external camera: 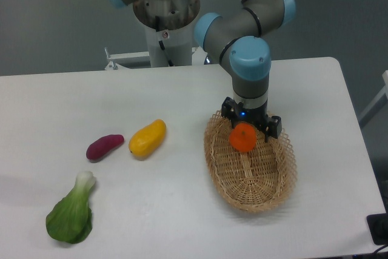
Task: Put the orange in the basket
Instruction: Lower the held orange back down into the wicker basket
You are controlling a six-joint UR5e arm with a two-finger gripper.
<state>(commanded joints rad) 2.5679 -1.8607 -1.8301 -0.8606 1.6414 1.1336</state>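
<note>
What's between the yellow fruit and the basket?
Nothing: the camera view shows only bare white table between the yellow fruit and the basket.

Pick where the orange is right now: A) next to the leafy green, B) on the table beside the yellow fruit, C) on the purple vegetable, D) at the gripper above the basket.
D: the orange sits right under the gripper, over the basket.

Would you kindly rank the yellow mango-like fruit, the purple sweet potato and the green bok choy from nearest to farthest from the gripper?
1. Yellow mango-like fruit, left of the gripper in the picture.
2. Purple sweet potato, further left.
3. Green bok choy, front left corner.
</note>
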